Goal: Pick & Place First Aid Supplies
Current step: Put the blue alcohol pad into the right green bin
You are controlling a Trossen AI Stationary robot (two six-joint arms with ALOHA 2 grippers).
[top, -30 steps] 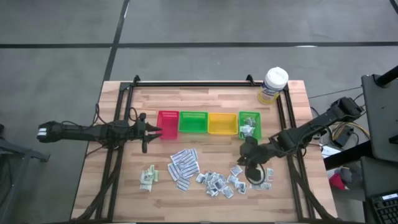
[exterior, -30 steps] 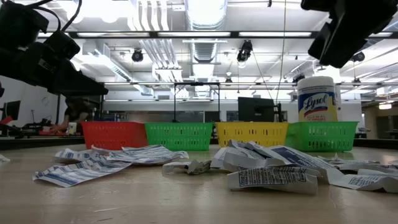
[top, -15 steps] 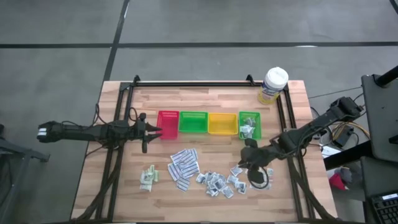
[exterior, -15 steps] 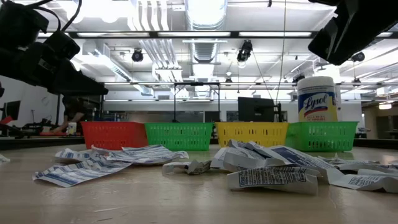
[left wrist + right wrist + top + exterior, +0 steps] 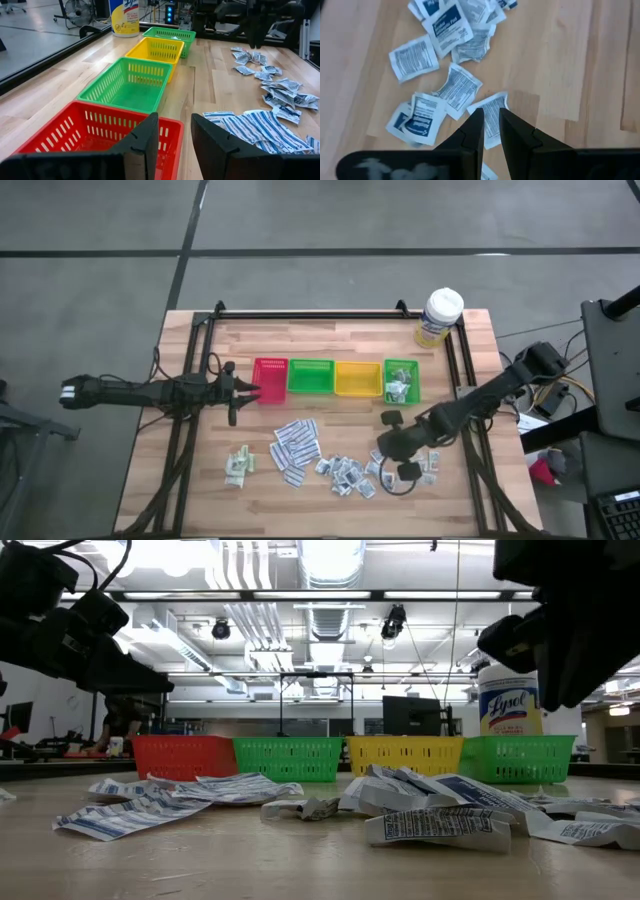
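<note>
The bench [image 5: 330,330] carries four trays in a row along its middle: red [image 5: 270,381], green [image 5: 310,377], yellow [image 5: 357,378] and a small green one [image 5: 401,366] with packets inside. A tub [image 5: 440,317] stands at the far right corner. Loose packets [image 5: 350,473] lie toward the near edge. The left tool [image 5: 246,388], narrowly parted and empty, waits beside the red tray. The right tool [image 5: 488,131], narrow, hangs over one packet [image 5: 492,117] right of the middle, not holding it
</note>
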